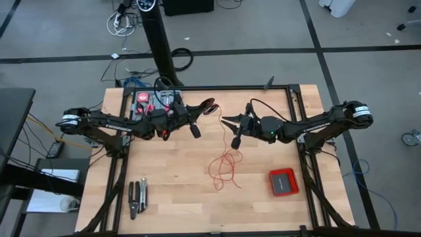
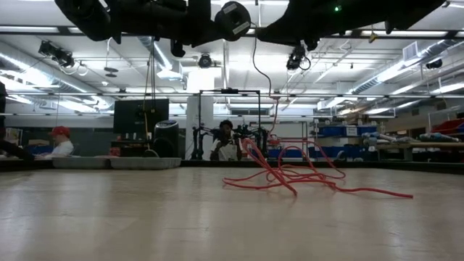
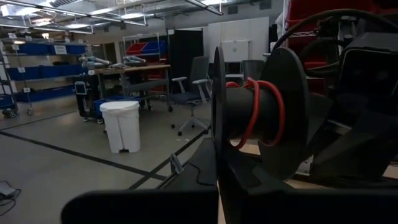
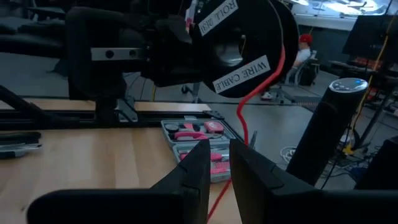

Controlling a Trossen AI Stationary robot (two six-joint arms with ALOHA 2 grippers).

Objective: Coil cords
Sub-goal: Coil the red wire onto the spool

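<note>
A black spool point(image 1: 209, 105) with a few turns of the red wire point(image 3: 255, 109) on its hub is held up over the table's far middle by my left gripper point(image 1: 200, 110), which is shut on it. From the spool the wire point(image 4: 245, 112) runs down to my right gripper point(image 1: 225, 120), which faces the spool closely. Its fingers point(image 4: 216, 149) stand a narrow gap apart, and the wire shows in that gap. Below it the wire hangs to loose loops point(image 1: 223, 168) lying on the table point(image 2: 290, 177). My left gripper holds the spool by the lower rim of one thin flange point(image 3: 219, 168), pinched between its two fingers. The fingers come level from the table's left. The spool is lifted clear, its axis level, and its labelled flange point(image 4: 239, 43) faces my right gripper. My right gripper has the wire passing through the gap between its fingers point(image 4: 219, 198), which point level toward the table's left. Whether the pads touch the wire I cannot tell. The wire runs up to the spool and hangs slack below.
A flat red box point(image 1: 283, 182) lies at the table's near right. Pliers point(image 1: 137, 197) lie near the front left. An open tool case point(image 1: 154, 99) sits at the far edge behind my left arm. A black frame rail point(image 1: 217, 89) runs along the far edge.
</note>
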